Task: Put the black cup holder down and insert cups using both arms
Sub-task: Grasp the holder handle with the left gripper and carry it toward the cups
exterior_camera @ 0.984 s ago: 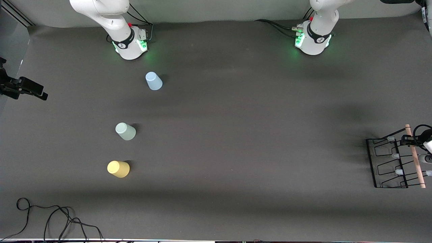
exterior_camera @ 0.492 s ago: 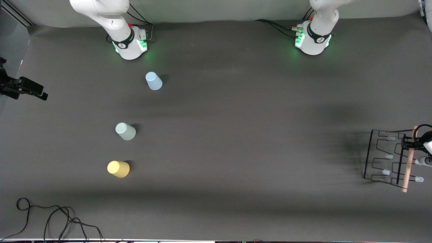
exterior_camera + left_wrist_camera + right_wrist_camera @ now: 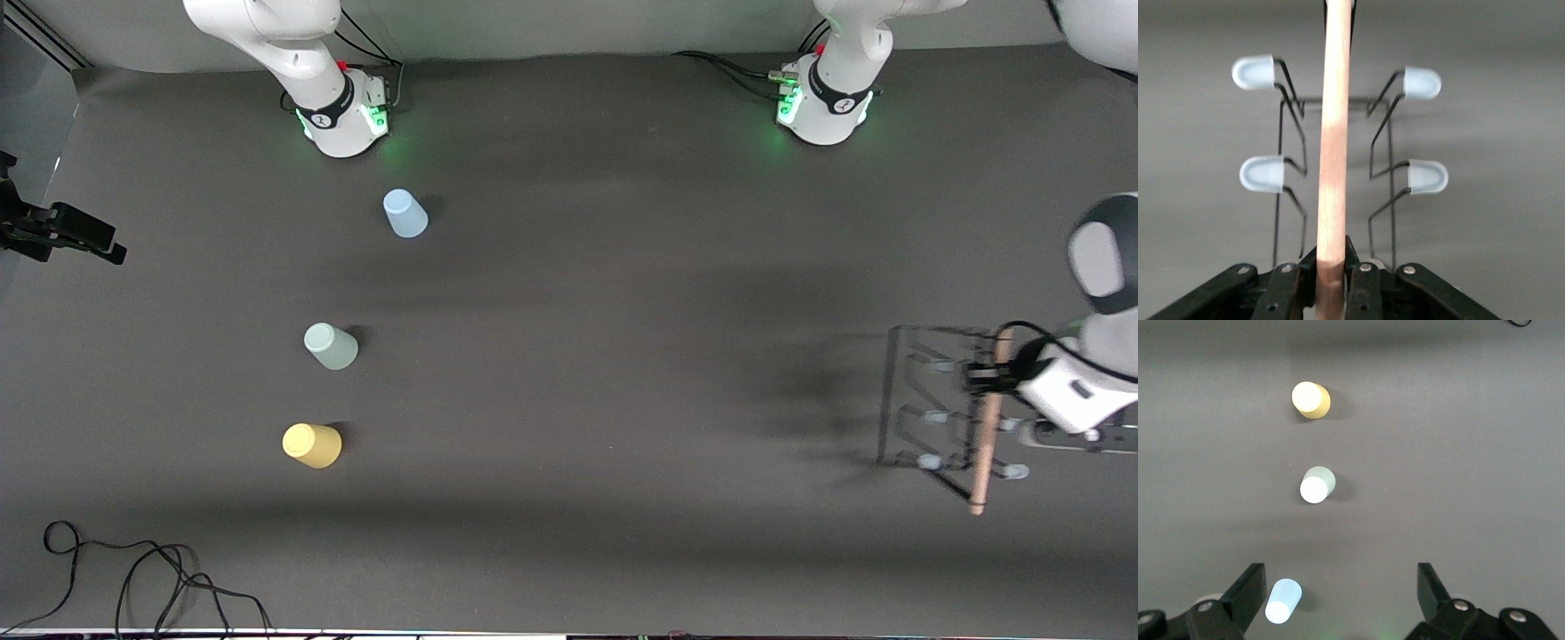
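- The front view looks down from high across the table point(image 3: 569, 293), facing both robot bases along its top edge.
- The left wrist view sits very close to the black cup holder point(image 3: 1335, 133), looking along its wooden handle.
- The right wrist view looks down from well above; it shares the three cups point(image 3: 1317, 485) with the front view.

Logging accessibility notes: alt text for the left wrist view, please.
The left gripper is shut on the pale wooden handle of a black wire cup rack, held above the grey table. Four whitish-tipped prongs stick out beside the handle.
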`<state>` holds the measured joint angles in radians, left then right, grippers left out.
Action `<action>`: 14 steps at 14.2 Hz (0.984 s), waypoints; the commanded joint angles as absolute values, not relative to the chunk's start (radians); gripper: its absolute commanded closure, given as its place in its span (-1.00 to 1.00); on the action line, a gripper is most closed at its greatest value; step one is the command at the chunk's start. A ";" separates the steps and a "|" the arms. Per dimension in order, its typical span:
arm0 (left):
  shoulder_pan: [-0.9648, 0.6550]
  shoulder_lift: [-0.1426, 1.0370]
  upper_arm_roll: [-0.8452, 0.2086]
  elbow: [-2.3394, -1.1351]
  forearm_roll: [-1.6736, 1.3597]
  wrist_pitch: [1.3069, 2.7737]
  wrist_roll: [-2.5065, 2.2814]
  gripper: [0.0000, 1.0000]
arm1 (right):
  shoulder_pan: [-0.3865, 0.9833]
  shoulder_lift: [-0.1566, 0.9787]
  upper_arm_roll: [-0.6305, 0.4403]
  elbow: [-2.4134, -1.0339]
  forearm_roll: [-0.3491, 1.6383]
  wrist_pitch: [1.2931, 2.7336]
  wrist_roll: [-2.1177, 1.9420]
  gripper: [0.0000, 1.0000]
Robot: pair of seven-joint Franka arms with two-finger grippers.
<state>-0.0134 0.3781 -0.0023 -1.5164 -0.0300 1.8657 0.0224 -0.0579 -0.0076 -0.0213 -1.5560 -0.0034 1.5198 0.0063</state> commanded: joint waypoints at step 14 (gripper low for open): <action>-0.826 0.469 0.021 -1.508 -0.029 2.210 -0.954 1.00 | -0.052 -0.005 -0.028 -1.551 0.002 1.523 -0.014 -1.00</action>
<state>-0.7459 0.4402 -0.0047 -1.5247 -0.0390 2.1746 -0.8733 -0.0578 -0.0069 -0.0212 -1.5563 -0.0034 1.5198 0.0062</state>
